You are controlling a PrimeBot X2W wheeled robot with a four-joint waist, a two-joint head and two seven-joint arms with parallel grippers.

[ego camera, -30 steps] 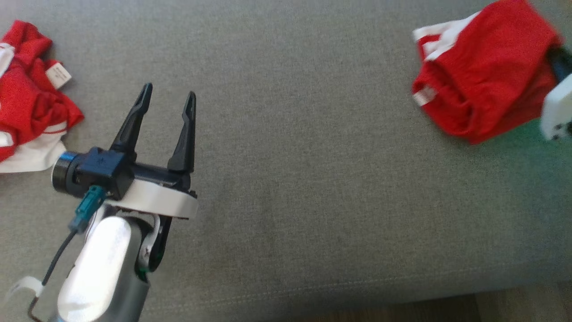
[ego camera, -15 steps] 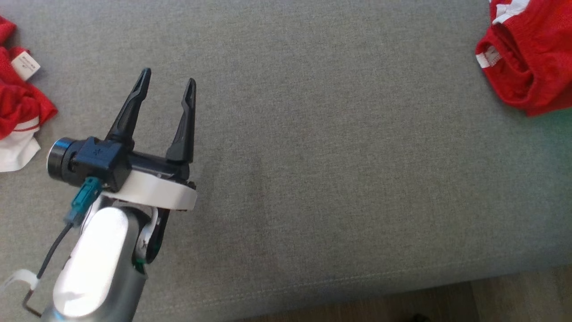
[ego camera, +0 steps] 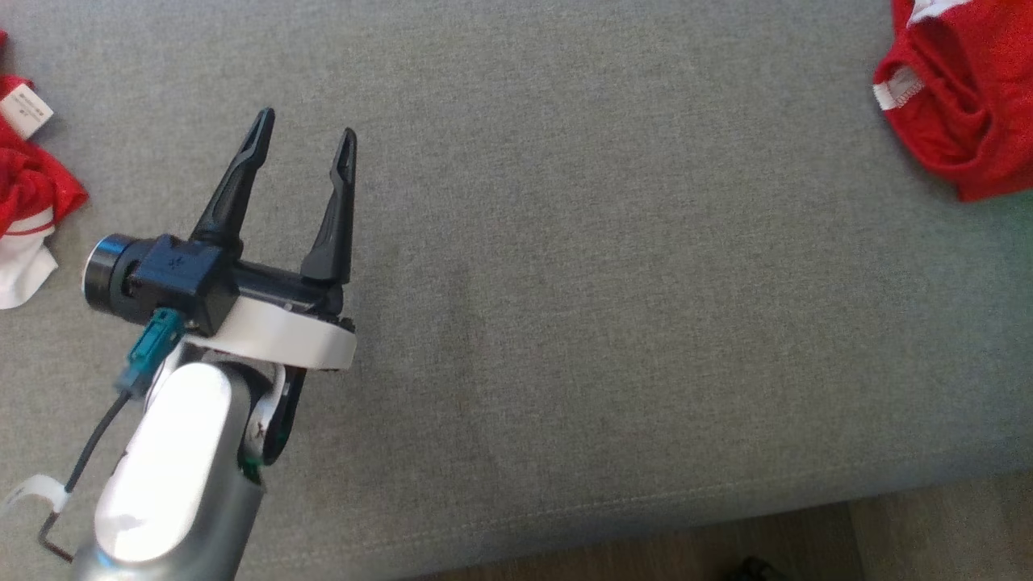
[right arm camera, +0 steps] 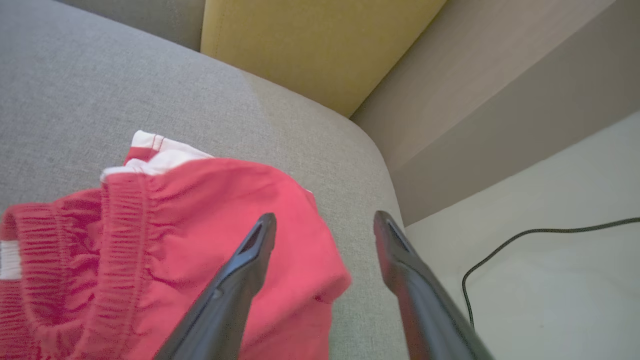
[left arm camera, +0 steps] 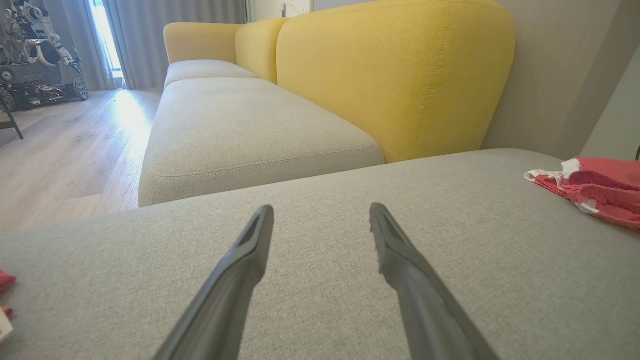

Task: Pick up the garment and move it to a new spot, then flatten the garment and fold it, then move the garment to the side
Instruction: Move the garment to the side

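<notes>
- Grey seat cushion (ego camera: 605,282) of a sofa carries everything; its front edge runs along the bottom of the head view, w/ wood floor (ego camera: 928,532) beyond.
- Red shorts (ego camera: 960,121) lie bunched at the cushion's far right end, cut off by the top right corner of the head view. White trim shows at the waistband.
- Right wrist view: shorts (right arm camera: 175,240) sit near the cushion's rounded corner, elastic waistband facing the cam, white-striped hem toward the yellow backrest (right arm camera: 310,45).
- Right gripper (right arm camera: 325,216): fingers spread wide, nothing btwn them. One finger overlaps the shorts' edge in the view; contact can't be told. The other finger is over the cushion's edge and the pale wall, where a thin black cable (right arm camera: 525,240) hangs.
- Left gripper (ego camera: 307,123): fingers also wide apart, empty, over the cushion's near left part, tips pointing toward the far edge, well apart from the shorts.
- Left wrist view: gripper (left arm camera: 321,209) looks across bare cushion; shorts (left arm camera: 600,190) at the right edge.
- Second red-and-white garment (ego camera: 32,186) is crumpled at the cushion's left edge, white label (ego camera: 24,111) on top.
</notes>
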